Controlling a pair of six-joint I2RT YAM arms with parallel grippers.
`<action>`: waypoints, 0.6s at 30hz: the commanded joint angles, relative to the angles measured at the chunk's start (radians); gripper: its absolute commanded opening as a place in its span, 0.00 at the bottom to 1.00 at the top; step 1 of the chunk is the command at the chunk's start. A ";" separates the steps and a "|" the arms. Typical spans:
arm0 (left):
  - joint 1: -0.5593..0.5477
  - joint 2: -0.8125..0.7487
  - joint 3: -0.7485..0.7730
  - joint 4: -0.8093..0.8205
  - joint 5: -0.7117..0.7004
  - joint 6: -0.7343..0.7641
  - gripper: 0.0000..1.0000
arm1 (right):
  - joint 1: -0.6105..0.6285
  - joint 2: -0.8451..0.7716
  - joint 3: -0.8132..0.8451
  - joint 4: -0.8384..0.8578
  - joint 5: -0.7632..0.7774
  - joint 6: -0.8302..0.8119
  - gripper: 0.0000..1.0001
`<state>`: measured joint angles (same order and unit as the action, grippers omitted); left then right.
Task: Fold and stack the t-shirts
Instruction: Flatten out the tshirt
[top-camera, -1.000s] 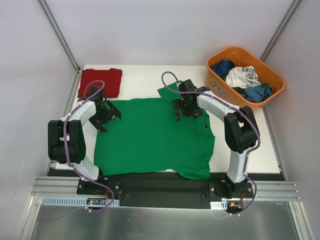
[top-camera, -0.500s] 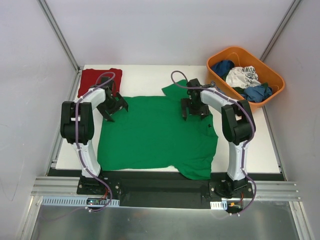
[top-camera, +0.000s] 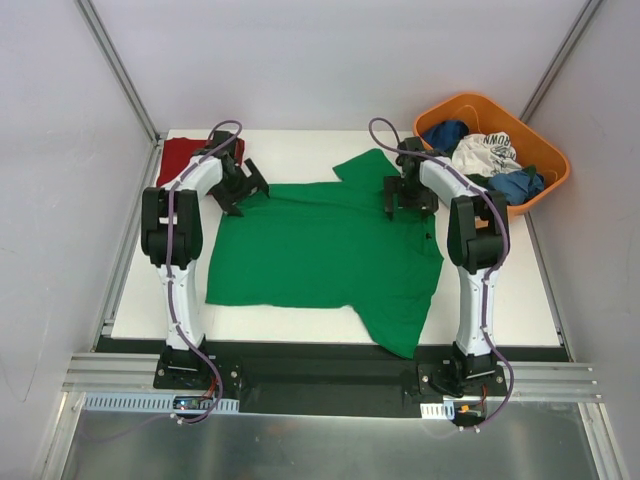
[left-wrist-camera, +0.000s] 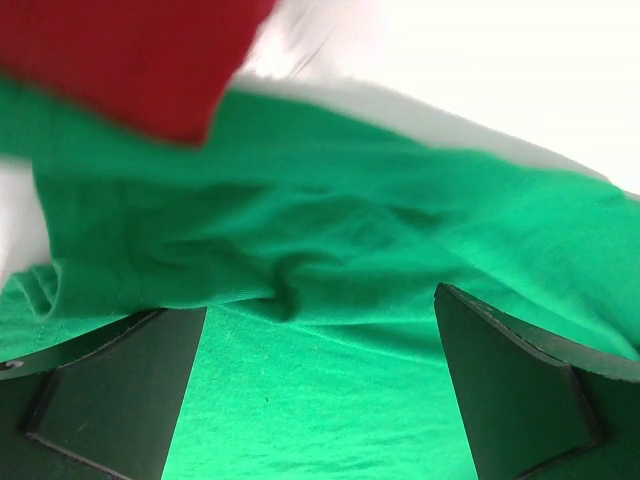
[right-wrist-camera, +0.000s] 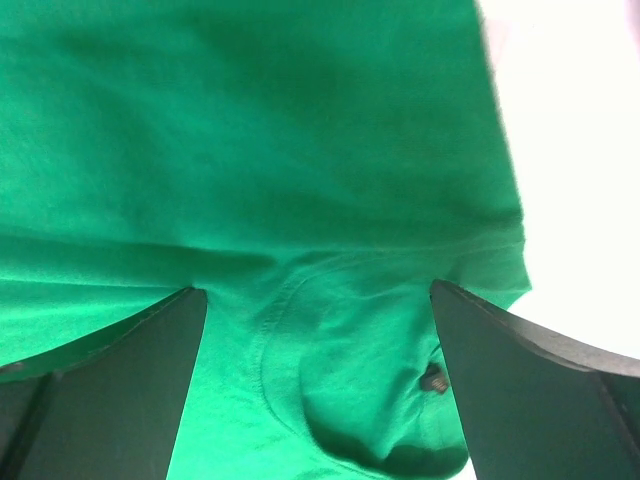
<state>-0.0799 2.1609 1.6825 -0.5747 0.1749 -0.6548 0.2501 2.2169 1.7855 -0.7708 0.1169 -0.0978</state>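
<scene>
Red t-shirt (top-camera: 185, 158): folded, far-left corner of table (top-camera: 300, 150), near green t-shirt's far-left edge. L gripper (top-camera: 246, 192): jaws wide apart, low over that edge, nothing clamped. Green t-shirt (top-camera: 320, 250): spread flat, table ctr. R gripper (top-camera: 408, 200): jaws wide apart, low over shirt's far-right edge, nothing clamped. Orange basket (top-camera: 482, 98) w/ other garments: far right

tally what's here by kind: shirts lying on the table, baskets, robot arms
t-shirts on the table: 2, the green t-shirt and the dark red t-shirt
baskets: 1, the orange basket
robot arms: 2, the left arm and the right arm
total: 5
</scene>
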 joint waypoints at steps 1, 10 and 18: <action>-0.015 0.074 0.089 0.001 0.034 0.050 0.99 | -0.009 0.033 0.109 -0.030 0.014 -0.065 0.99; -0.052 -0.091 0.033 -0.010 -0.001 0.084 0.99 | 0.000 -0.120 0.036 -0.012 -0.036 -0.083 0.99; -0.054 -0.569 -0.383 -0.072 -0.208 -0.021 0.99 | 0.095 -0.435 -0.242 0.120 -0.017 -0.060 0.99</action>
<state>-0.1390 1.8790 1.4639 -0.5644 0.1356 -0.6140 0.2863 1.9854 1.6325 -0.7322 0.0940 -0.1722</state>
